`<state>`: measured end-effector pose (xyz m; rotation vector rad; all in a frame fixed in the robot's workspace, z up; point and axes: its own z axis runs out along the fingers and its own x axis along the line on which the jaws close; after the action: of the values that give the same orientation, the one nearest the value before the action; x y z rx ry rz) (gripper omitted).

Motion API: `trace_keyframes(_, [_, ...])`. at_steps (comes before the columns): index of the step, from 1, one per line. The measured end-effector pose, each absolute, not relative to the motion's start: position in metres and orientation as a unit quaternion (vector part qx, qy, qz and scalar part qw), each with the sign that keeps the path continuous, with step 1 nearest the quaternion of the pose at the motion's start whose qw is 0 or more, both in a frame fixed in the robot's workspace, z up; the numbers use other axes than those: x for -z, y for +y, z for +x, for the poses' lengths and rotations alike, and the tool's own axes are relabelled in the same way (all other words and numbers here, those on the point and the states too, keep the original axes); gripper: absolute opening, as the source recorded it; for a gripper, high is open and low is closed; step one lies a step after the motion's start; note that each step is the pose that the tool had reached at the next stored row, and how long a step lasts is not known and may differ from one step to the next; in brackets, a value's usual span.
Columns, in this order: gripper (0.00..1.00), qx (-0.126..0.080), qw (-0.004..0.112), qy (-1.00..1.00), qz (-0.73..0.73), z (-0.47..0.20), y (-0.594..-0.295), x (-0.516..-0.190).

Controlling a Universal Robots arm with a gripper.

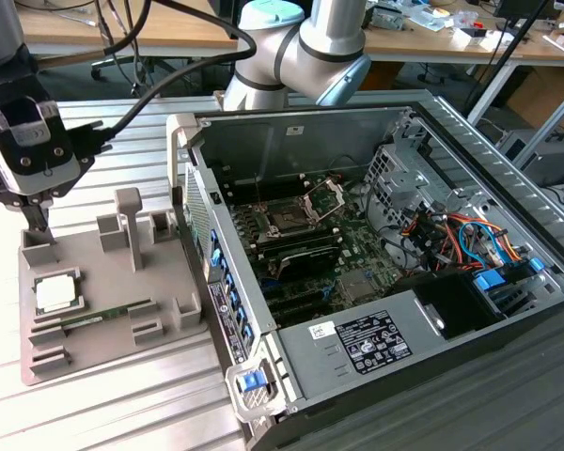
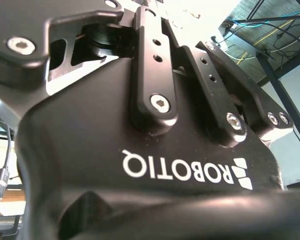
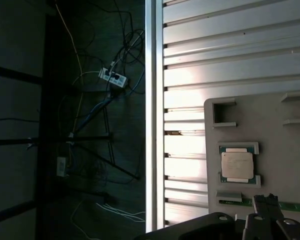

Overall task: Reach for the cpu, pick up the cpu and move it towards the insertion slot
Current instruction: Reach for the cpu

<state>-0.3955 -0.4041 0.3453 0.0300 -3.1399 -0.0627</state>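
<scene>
- gripper point(image 1: 38, 224) body right at the wrist lens, hovering above grey fixture point(image 1: 85, 355); closed, empty.
- cpu point(image 1: 56, 293) in fixture pocket, near and below gripper, untouched.
- insertion slot point(image 1: 287, 222) well apart from gripper, inside computer case point(image 1: 291, 141).
- Likely reach step; pickup calls for centring over cpu.

Silvery cpu point(image 1: 56, 293) flat on grey tray point(image 1: 99, 355)

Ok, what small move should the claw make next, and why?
Probably shift sideways and down toward the cpu: the claw hangs above a corner of the grey holder, off to one side of the chip, which lies untouched in its recess.
</scene>
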Motion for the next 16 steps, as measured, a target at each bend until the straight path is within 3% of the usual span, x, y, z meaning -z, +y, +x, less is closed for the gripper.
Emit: trace_keyframes(16, [0.11, 0.020, 0.000, -1.000, 0.010, -0.3955, -0.4041, -0.3414])
